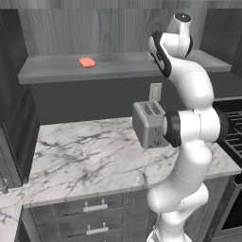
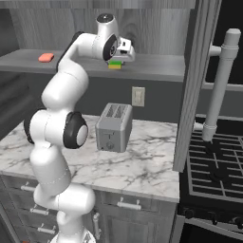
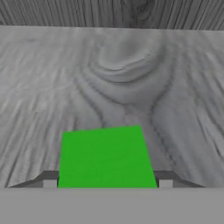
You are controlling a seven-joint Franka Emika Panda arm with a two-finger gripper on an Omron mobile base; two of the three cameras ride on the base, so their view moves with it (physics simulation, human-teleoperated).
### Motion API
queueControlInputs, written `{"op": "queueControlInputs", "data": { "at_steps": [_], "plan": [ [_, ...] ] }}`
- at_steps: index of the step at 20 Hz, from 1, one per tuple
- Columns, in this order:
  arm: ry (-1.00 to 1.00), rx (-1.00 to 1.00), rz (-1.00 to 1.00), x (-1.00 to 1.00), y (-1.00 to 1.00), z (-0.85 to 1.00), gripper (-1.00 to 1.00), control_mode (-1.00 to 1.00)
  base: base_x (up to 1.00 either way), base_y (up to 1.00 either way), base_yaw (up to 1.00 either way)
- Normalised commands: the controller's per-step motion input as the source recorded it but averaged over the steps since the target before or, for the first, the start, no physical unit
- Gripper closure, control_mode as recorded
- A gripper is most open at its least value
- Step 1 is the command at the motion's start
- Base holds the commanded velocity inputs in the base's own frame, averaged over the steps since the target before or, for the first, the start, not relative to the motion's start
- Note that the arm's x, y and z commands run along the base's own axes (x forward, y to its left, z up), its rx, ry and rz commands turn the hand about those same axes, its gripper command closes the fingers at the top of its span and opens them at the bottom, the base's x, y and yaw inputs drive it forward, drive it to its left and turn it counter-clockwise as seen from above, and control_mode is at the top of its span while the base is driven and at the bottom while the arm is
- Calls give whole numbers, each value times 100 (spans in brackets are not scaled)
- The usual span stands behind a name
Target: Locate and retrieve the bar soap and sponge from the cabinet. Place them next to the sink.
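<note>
The green sponge (image 3: pixel 105 155) with a yellowish lower edge (image 2: pixel 114 65) lies on the grey shelf of the cabinet (image 2: pixel 156 70). My gripper (image 3: pixel 107 182) is down over it, and its fingertips (image 3: pixel 165 181) press against both sides of the sponge, so it is shut on it. In the right base view the gripper (image 2: pixel 116 60) sits just above the shelf. The salmon-pink bar soap (image 1: pixel 87 62) lies flat farther left on the same shelf (image 1: pixel 127 66), also seen from the right base camera as the bar soap (image 2: pixel 46 57). The sink is out of view.
A silver toaster (image 2: pixel 114 126) stands on the white marble counter (image 1: pixel 85 156) under the shelf, below a wall outlet (image 2: pixel 137 96). The open cabinet door (image 2: pixel 192 85) hangs to the right. A black stove (image 2: pixel 216 166) lies beyond it.
</note>
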Motion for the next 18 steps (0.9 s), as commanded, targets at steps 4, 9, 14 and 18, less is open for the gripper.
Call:
{"op": "queueControlInputs", "data": {
  "at_steps": [4, 9, 14, 18],
  "plan": [
    [3, 0, 0, 0, -5, -7, 100, -100, 0, 0, 0],
    [-11, 4, -4, -11, 0, 0, 100, -100, 0, 0, 0],
    [-26, 5, -5, -25, 0, 2, 100, -100, 0, 0, 0],
    [-18, 0, -6, -29, 0, 5, 100, -100, 0, 0, 0]
  ]
}}
